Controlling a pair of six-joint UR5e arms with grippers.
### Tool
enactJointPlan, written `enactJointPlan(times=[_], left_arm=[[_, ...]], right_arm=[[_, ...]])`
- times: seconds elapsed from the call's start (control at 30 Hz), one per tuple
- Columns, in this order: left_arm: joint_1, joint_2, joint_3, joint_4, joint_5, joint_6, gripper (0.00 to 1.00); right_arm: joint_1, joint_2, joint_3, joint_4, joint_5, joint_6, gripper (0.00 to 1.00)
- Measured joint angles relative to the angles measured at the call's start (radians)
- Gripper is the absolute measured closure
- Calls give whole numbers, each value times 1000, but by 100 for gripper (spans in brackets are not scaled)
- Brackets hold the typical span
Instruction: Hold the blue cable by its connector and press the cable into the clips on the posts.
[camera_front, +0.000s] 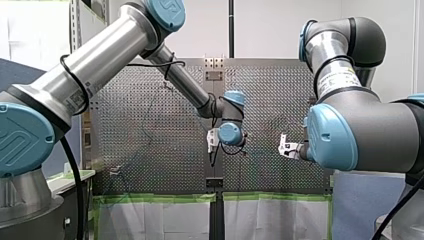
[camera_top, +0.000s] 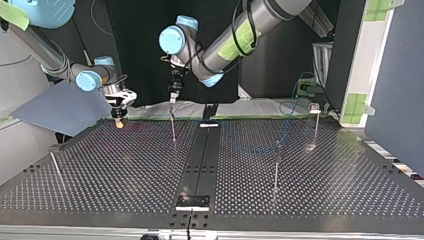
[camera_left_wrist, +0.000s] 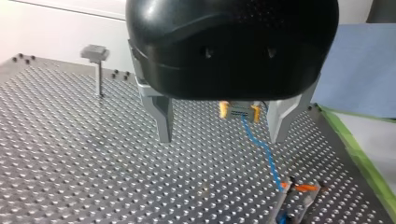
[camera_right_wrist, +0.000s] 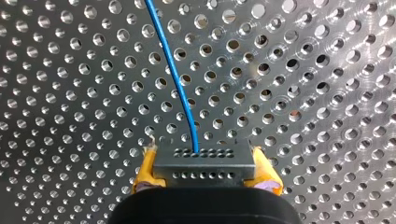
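Two arms in front view over the perforated metal table (camera_front: 150, 125): left gripper (camera_front: 213, 141) near centre, right gripper (camera_front: 286, 148) beside it, apart.

Top view: four thin upright posts (camera_top: 276, 167) on the dimpled plate; blue cable (camera_top: 286, 127) trailing faintly toward one of them.

Left wrist view: grey metal fingers (camera_left_wrist: 161, 116) spread wide, gripping nothing; beyond them the connector (camera_left_wrist: 239, 112), cable descending to a clip (camera_left_wrist: 294, 190).

Right wrist view: yellow pads (camera_right_wrist: 147, 170) clamped on the grey rectangular connector, two rows of small holes across it, thin smooth cable rising from its face.
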Motion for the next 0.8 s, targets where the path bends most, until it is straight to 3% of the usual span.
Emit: enactJointPlan(times=[0.33, 0.6, 0.8], left_arm=[[-2, 92, -92, 64, -23, -18, 0], [-2, 174, -173, 80, -56, -30, 0], [-5, 230, -230, 89, -55, -32, 0]], right_arm=[[0, -1, 0, 14, 0, -5, 100], [4, 0, 0, 18, 0, -7, 100], [0, -1, 0, 23, 0, -7, 100]])
